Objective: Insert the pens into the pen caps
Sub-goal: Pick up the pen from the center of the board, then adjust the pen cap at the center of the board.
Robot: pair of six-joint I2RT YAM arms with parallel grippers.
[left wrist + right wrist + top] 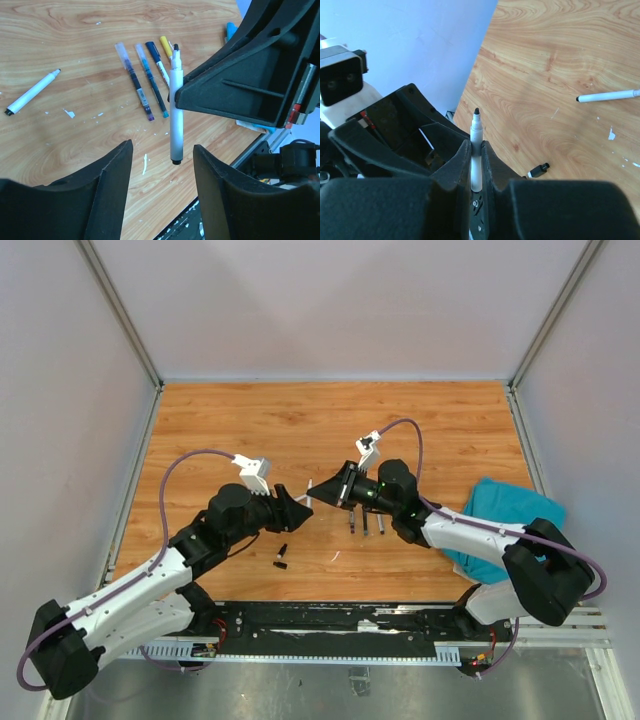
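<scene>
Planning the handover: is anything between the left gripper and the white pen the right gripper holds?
Nothing visible: the white pen, clamped in the right gripper, sticks out in clear air before the open left gripper.

Pens, six, as I count them from my left wrist: one white plastic marker with a black tip (176,135), raised off the table; one second white marker (32,92), lying alone; four slim pens in a row (151,80), dark violet, teal, navy-and-white and yellow. Two short black cylindrical pieces (538,170). One teal cloth (500,505). Two larger white scraps (70,113).
</scene>
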